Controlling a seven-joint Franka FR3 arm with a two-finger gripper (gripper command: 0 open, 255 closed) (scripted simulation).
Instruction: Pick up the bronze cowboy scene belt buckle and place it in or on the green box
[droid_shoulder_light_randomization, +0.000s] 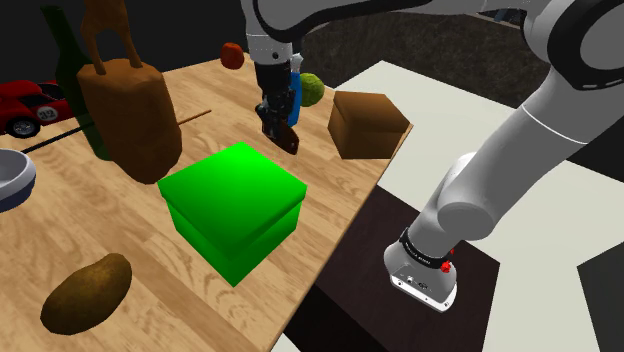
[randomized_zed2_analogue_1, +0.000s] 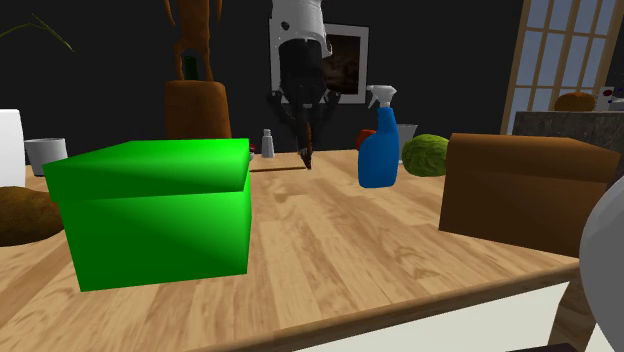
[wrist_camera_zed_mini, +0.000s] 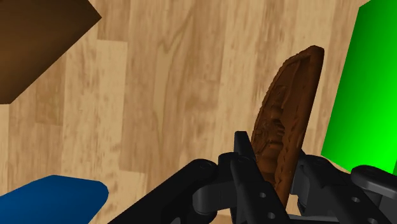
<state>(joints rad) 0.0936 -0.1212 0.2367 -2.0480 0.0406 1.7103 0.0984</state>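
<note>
The bronze oval belt buckle (wrist_camera_zed_mini: 286, 121) with its embossed relief stands on edge between my black fingers, clasped and lifted off the wooden table. My gripper (droid_shoulder_light_randomization: 277, 128) hangs above the table just beyond the green box (droid_shoulder_light_randomization: 235, 205), with the buckle (droid_shoulder_light_randomization: 287, 140) poking out below the fingers. In the second exterior view the gripper (randomized_zed2_analogue_1: 304, 128) is to the right of the green box (randomized_zed2_analogue_1: 150, 210) and behind it, the buckle (randomized_zed2_analogue_1: 307, 150) hanging just above the tabletop. The green box's side (wrist_camera_zed_mini: 366, 89) shows close beside the buckle.
A brown box (droid_shoulder_light_randomization: 367, 123), a blue spray bottle (randomized_zed2_analogue_1: 379, 145) and a green round fruit (randomized_zed2_analogue_1: 428, 155) stand near the gripper. A tall brown object (droid_shoulder_light_randomization: 128, 115), a dark bottle (droid_shoulder_light_randomization: 72, 75), a red toy car (droid_shoulder_light_randomization: 25, 105), a grey bowl (droid_shoulder_light_randomization: 12, 178) and a potato (droid_shoulder_light_randomization: 88, 292) lie across the table's other side.
</note>
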